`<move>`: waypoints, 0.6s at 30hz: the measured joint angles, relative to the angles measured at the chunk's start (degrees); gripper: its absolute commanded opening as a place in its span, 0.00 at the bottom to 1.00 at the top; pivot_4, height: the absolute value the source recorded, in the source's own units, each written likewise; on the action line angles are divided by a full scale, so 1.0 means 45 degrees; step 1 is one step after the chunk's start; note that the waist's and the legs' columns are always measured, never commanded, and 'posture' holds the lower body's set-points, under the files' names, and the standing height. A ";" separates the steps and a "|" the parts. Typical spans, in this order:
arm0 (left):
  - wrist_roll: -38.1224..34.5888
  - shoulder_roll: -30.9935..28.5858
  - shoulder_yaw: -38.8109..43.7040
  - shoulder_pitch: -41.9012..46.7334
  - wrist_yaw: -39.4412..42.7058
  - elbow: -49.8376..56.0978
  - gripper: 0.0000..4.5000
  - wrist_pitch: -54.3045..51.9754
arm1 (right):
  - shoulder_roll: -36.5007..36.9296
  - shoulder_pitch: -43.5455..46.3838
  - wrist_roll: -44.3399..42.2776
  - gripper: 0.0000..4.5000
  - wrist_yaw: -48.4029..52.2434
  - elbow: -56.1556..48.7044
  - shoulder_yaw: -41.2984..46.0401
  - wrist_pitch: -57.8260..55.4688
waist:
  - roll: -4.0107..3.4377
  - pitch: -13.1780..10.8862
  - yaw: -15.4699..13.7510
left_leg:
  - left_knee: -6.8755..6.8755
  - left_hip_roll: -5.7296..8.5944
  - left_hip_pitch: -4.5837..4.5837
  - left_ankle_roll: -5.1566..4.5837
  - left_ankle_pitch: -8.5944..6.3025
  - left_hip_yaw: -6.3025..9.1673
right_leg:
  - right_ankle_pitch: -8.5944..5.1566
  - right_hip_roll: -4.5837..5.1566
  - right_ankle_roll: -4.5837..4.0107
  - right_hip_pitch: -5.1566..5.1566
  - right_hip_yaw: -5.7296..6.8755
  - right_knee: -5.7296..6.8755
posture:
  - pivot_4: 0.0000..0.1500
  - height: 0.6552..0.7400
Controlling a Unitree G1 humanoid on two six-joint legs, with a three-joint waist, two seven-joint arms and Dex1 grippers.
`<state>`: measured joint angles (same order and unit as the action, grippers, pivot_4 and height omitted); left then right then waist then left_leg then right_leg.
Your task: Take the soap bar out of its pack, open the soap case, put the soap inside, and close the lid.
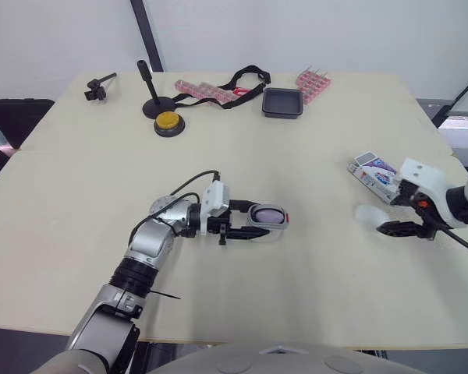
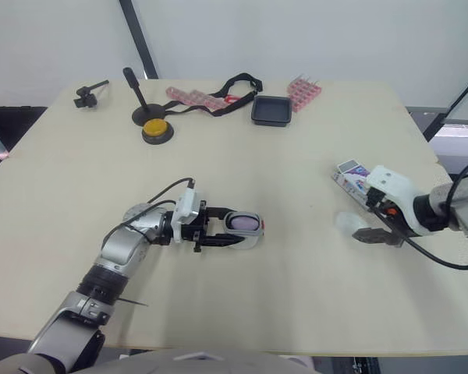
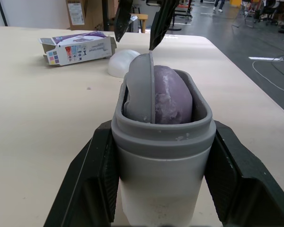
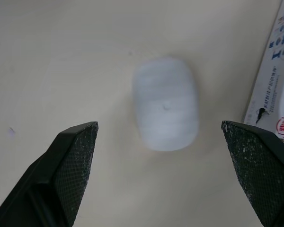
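Stretched forward over the counter [image 1: 296, 171], my left jaws clamp the soap case [image 1: 267, 216]; right jaws hang spread above its lid [image 4: 166, 104].

Matt grey plastic soap case [image 3: 163, 156], scuffed w/ whitish residue. Purple soap bar [image 3: 173, 97]: dull, waxy-looking. Loose lid [image 4: 166, 103]: frosted translucent plastic, smooth. Printed card pack [image 3: 78, 47], slight sheen. Beige tabletop [image 1: 312, 179]: matt, smooth.

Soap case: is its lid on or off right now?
Off. The soap case, held by the left gripper, shows purple soap inside; its lid lies on the table below the open right gripper.
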<state>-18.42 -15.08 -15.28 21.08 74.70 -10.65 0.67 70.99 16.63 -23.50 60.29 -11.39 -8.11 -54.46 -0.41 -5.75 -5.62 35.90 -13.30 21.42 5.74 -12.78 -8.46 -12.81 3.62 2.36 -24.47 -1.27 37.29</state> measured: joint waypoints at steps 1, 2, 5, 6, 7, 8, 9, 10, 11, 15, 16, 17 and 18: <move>0.0002 0.0000 -0.0005 -0.0001 0.0000 0.0008 0.43 -0.0004 | -0.0102 0.0133 0.0122 1.00 0.0017 0.0077 -0.0161 0.0034 | 0.0000 0.0000 0.0004 | 0.0000 0.0000 0.0001 0.0000 0.0000 -0.0001 | 0.0000 -0.0001 0.0000 0.0000 -0.0002 0.0002 | 1.00 0.87; 0.0002 -0.0002 -0.0008 -0.0001 -0.0002 0.0013 0.43 -0.0011 | -0.0269 0.0335 0.0238 1.00 0.0029 0.0213 -0.0323 0.0079 | 0.0000 0.0000 0.0010 | 0.0000 0.0000 0.0001 0.0000 0.0000 -0.0005 | 0.0000 0.0000 0.0000 -0.0001 -0.0003 0.0004 | 1.00 0.87; 0.0002 -0.0003 -0.0035 -0.0009 -0.0013 0.0046 0.43 -0.0024 | -0.0401 0.0594 0.0425 1.00 0.0065 0.0306 -0.0640 0.0112 | -0.0001 0.0000 -0.0001 | 0.0001 -0.0003 0.0000 0.0000 0.0000 -0.0004 | 0.0000 -0.0001 0.0000 -0.0001 -0.0002 0.0008 | 1.00 0.87; 0.0002 -0.0009 -0.0036 -0.0009 -0.0019 0.0050 0.43 -0.0031 | -0.0545 0.0751 0.0489 1.00 0.0090 0.0356 -0.0716 0.0112 | -0.0001 0.0000 0.0004 | 0.0001 -0.0002 0.0002 0.0000 0.0000 -0.0006 | 0.0000 -0.0002 0.0000 -0.0002 -0.0005 0.0009 | 1.00 0.87; 0.0003 -0.0008 -0.0042 -0.0009 -0.0025 0.0056 0.43 -0.0035 | -0.0627 0.0804 0.0552 1.00 0.0115 0.0367 -0.0760 0.0117 | -0.0001 0.0000 0.0004 | 0.0001 -0.0002 0.0002 0.0000 0.0000 -0.0008 | 0.0000 -0.0002 0.0000 -0.0001 -0.0005 0.0010 | 1.00 0.87; 0.0002 -0.0008 -0.0052 -0.0010 -0.0042 0.0063 0.43 -0.0042 | -0.0698 0.0872 0.0676 1.00 0.0145 0.0401 -0.0956 0.0130 | 0.0000 0.0000 -0.0002 | 0.0001 -0.0003 0.0002 0.0000 0.0000 -0.0007 | 0.0000 -0.0002 0.0000 -0.0001 -0.0003 0.0010 | 1.00 0.87; 0.0002 -0.0007 -0.0061 -0.0010 -0.0056 0.0071 0.43 -0.0047 | -0.0742 0.0890 0.0710 1.00 0.0161 0.0410 -0.1084 0.0140 | 0.0000 0.0000 -0.0008 | 0.0001 -0.0003 0.0002 0.0000 0.0000 -0.0007 | 0.0000 -0.0002 0.0000 -0.0001 -0.0004 0.0009 | 1.00 0.87; 0.0001 -0.0006 -0.0069 -0.0009 -0.0080 0.0079 0.43 -0.0063 | -0.0812 0.0905 0.0857 1.00 0.0192 0.0426 -0.1224 0.0195 | 0.0000 0.0000 -0.0011 | 0.0001 -0.0003 0.0001 0.0000 0.0000 -0.0007 | 0.0000 -0.0002 -0.0001 -0.0002 -0.0005 0.0010 | 1.00 0.87; -0.0001 -0.0006 -0.0078 -0.0010 -0.0096 0.0088 0.43 -0.0072 | -0.0833 0.0919 0.0938 1.00 0.0218 0.0453 -0.1341 0.0249 | 0.0000 0.0000 -0.0014 | 0.0001 -0.0002 0.0001 0.0000 0.0000 -0.0008 | 0.0000 -0.0002 0.0000 -0.0001 -0.0005 0.0010 | 1.00 0.87; -0.0012 -0.0011 -0.0079 -0.0009 -0.0158 0.0117 0.43 -0.0202 | -0.1093 0.1287 0.1344 1.00 0.0314 0.0781 -0.1642 0.0392 | -0.0001 0.0000 -0.0002 | 0.0002 -0.0002 0.0002 0.0001 0.0000 -0.0010 | 0.0000 -0.0001 -0.0001 -0.0001 -0.0008 0.0016 | 1.00 0.87; -0.0012 -0.0010 -0.0080 -0.0009 -0.0178 0.0137 0.43 -0.0241 | -0.1139 0.1346 0.1413 1.00 0.0323 0.0843 -0.1646 0.0428 | -0.0001 0.0000 -0.0006 | 0.0002 -0.0002 0.0002 0.0001 0.0000 -0.0010 | 0.0000 -0.0001 -0.0001 -0.0001 -0.0007 0.0017 | 1.00 0.87; -0.0011 -0.0009 -0.0084 -0.0009 -0.0195 0.0147 0.43 -0.0256 | -0.1174 0.1393 0.1449 1.00 0.0360 0.0918 -0.1673 0.0463 | 0.0000 0.0000 -0.0013 | 0.0002 -0.0002 0.0000 0.0001 0.0000 -0.0010 | 0.0000 -0.0002 -0.0001 -0.0001 -0.0006 0.0017 | 1.00 0.87; -0.0011 -0.0009 -0.0088 -0.0009 -0.0210 0.0155 0.43 -0.0269 | -0.1200 0.1438 0.1568 1.00 0.0393 0.0975 -0.1750 0.0486 | -0.0001 0.0000 -0.0015 | 0.0002 -0.0002 0.0001 0.0001 0.0000 -0.0010 | 0.0000 -0.0004 -0.0001 -0.0001 -0.0007 0.0016 | 1.00 0.87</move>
<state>-18.47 -15.12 -15.67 21.04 73.75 -9.95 -0.54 65.59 23.09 -16.44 62.06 -7.00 -15.99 -52.27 -0.41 -5.74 -5.69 35.91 -13.31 21.43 5.75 -12.78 -8.50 -12.81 3.61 2.36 -24.48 -1.30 37.36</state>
